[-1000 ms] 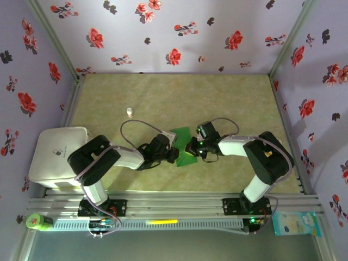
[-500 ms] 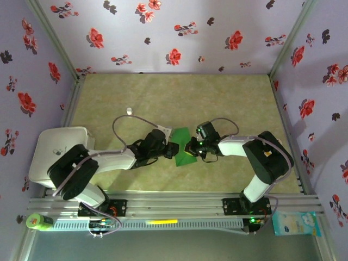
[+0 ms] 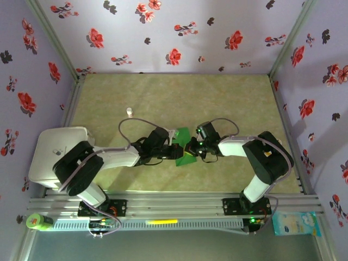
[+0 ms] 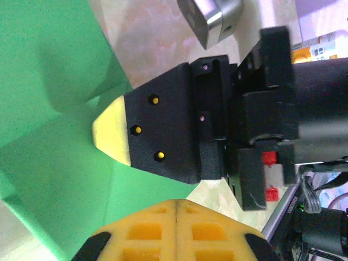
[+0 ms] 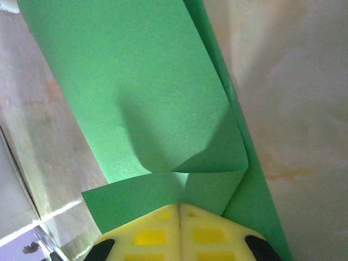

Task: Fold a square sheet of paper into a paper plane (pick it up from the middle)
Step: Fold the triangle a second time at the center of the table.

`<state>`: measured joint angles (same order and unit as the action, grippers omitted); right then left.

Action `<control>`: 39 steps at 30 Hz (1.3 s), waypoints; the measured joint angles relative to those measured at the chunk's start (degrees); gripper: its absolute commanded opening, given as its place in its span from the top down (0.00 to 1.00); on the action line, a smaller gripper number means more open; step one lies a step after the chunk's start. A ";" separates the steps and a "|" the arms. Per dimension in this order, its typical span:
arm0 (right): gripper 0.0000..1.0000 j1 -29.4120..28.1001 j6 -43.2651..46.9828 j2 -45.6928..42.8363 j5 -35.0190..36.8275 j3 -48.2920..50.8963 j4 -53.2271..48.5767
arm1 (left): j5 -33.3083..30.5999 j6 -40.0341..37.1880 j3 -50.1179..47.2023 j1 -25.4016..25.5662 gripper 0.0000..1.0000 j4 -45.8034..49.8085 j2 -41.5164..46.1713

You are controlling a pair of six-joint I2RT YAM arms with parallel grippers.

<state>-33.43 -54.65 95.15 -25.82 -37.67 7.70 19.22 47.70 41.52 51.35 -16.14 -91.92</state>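
Observation:
The square sheet of paper (image 3: 182, 135) is bright green and partly folded, lying on the table between my two arms. In the right wrist view the paper (image 5: 141, 81) has a corner flap turned over. My right gripper (image 5: 179, 205) is shut, its yellow tips resting on that flap. From the top, the right gripper (image 3: 190, 148) sits on the sheet's right side. My left gripper (image 3: 176, 151) meets it from the left. In the left wrist view the left gripper (image 4: 176, 202) is shut over the paper's (image 4: 49, 65) edge with nothing seen between its pads, facing the right gripper (image 4: 106, 135).
A tiny white bottle (image 3: 129, 112) stands on the table behind and left of the arms. A white box (image 3: 57, 155) sits at the left edge. Flowered walls close in the table on three sides. A green item (image 3: 35, 221) and a packet (image 3: 293, 223) lie beyond the front rail.
The left arm swung its elbow out and back, and its gripper rose above the paper, shifting slightly right. The right arm and the paper stayed put.

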 measured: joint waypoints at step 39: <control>0.98 0.00 0.02 -0.11 0.11 0.20 0.20 | 1.57 1.29 0.85 0.00 0.96 2.05 -8.41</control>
<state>-33.43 -54.63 95.04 -25.71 -37.47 7.90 20.80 48.99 42.37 51.35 -14.09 -100.33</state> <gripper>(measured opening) 0.046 0.048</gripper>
